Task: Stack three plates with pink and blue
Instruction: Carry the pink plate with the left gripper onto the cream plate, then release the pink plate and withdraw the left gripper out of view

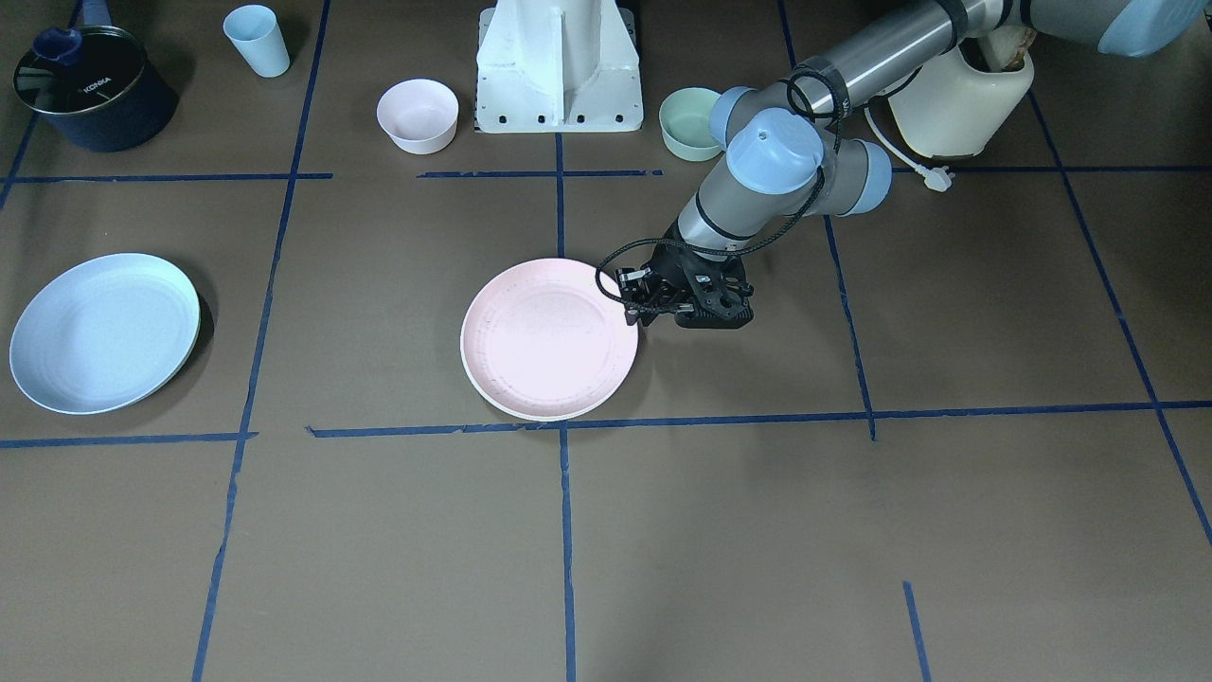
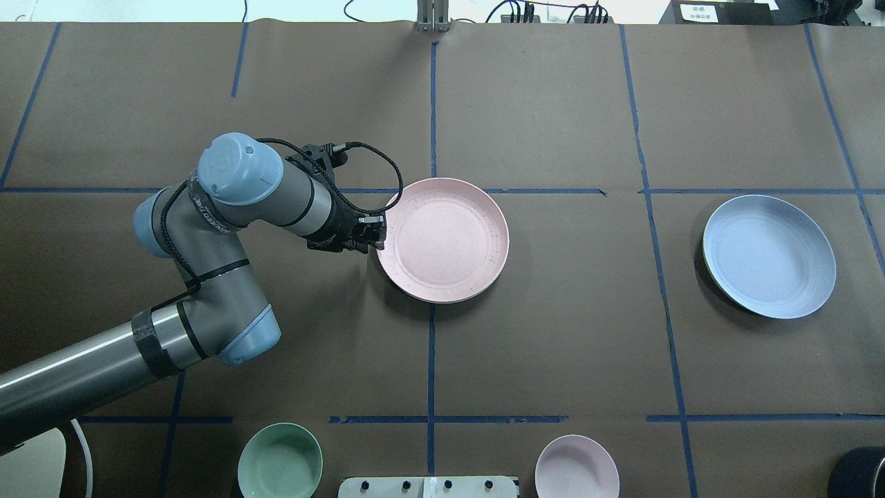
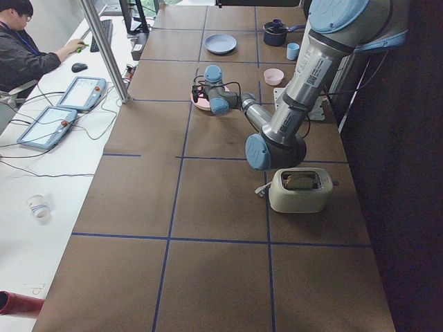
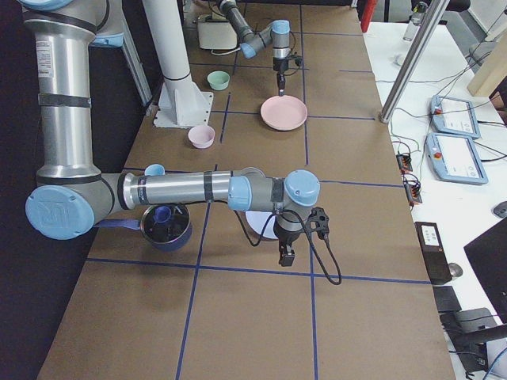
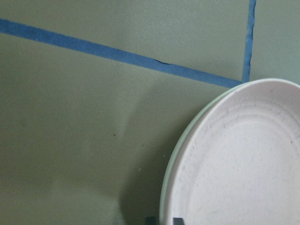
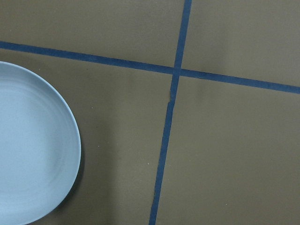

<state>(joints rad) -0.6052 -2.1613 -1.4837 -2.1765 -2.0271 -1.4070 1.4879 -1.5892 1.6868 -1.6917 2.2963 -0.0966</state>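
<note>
Left gripper (image 2: 375, 235) at pink plate (image 2: 446, 242) rim; blue plate (image 2: 769, 256) toward right end of table (image 2: 553, 346), nearer right gripper (image 4: 284, 257); left grip untellable, right gripper empty

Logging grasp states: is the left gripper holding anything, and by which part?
Cannot be told: the left gripper is at the rim of the pink plate, which lies on the cream-white plate, but whether its fingers pinch that rim is unclear.

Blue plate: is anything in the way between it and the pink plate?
Nothing visible. Only bare table with tape lines lies between the blue plate and the pink plate. The left gripper sits at the pink plate's opposite edge, off that path.
</note>
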